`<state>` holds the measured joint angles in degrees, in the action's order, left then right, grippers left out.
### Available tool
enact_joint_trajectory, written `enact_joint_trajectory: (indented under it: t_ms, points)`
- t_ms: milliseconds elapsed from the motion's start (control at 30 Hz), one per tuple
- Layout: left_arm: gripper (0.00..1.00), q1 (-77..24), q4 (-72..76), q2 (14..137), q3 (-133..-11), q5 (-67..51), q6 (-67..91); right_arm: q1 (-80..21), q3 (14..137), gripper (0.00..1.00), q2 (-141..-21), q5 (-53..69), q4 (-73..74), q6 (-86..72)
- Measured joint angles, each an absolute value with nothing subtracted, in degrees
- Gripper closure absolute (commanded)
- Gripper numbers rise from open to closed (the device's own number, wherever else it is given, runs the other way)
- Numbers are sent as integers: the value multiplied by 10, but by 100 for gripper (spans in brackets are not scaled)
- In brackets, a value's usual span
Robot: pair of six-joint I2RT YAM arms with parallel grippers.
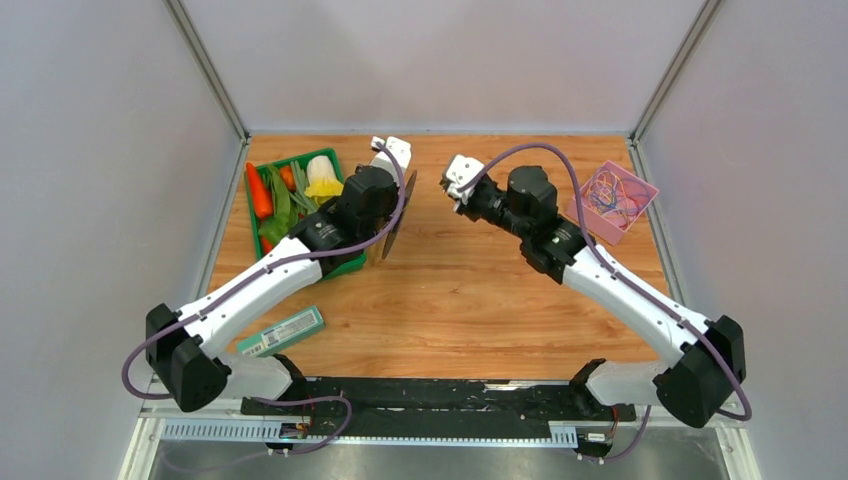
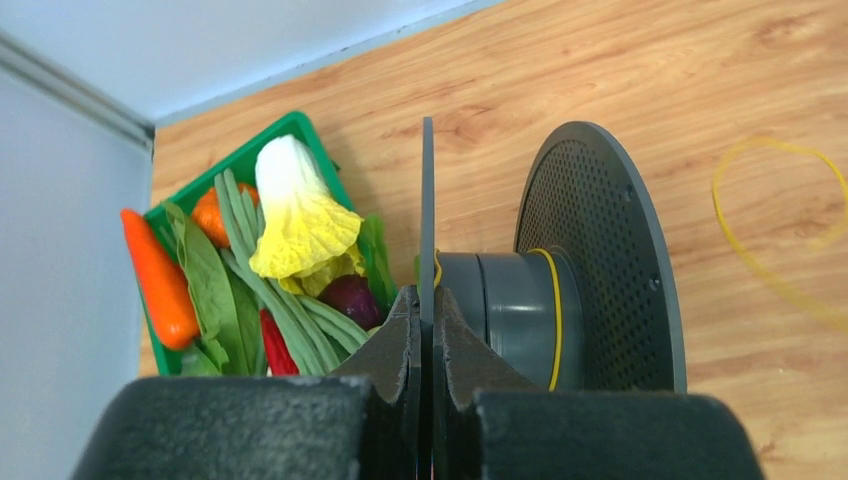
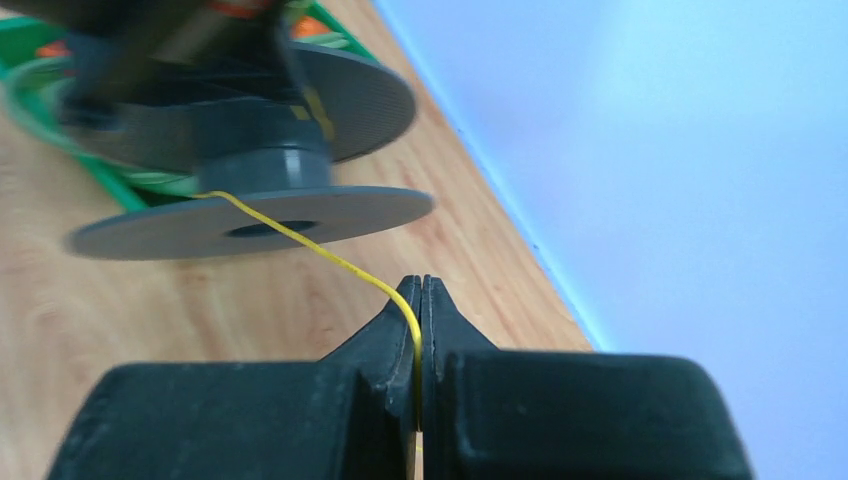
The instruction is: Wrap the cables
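Note:
A dark grey spool (image 2: 590, 250) is held on edge above the table; it also shows in the top view (image 1: 396, 222). My left gripper (image 2: 428, 300) is shut on the spool's thin near flange. A yellow cable (image 2: 555, 310) circles the hub, and a loose yellow loop (image 2: 770, 215) hangs above the wood beyond. My right gripper (image 3: 421, 290) is shut on the yellow cable (image 3: 330, 258), which runs from the jaws to the spool's hub (image 3: 260, 170). In the top view the right gripper (image 1: 450, 190) is just right of the spool. More coloured cables (image 1: 612, 196) lie in a pink tray.
The pink tray (image 1: 645, 190) sits at the far right edge. A green basket (image 1: 300, 158) of toy vegetables stands at the far left, just left of the spool. A small green box (image 1: 283, 331) lies at the near left. Grey walls close in the table.

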<state>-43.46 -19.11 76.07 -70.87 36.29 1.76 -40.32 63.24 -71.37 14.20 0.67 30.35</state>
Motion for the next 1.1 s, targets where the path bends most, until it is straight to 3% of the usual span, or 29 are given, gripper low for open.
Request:
enact_joint_trajectory:
  t_ms: [367,567,767,967,1100]
  points:
    - [100,-446,-165,663,-671,165,-107,-319,705,100,-818,123,-50,293]
    - [100,-445,-166,643,-725,95,-168,-262,703,97,-837,178,-46,268]
    - [100,-447,-216,642,-757,75,-232,-200,680,77,-852,238,-35,227]
    - [100,-446,-299,659,-839,60,-251,-150,618,33,-880,271,23,166]
    - [100,-446,-304,666,-901,46,-251,-149,587,32,-879,308,59,140]
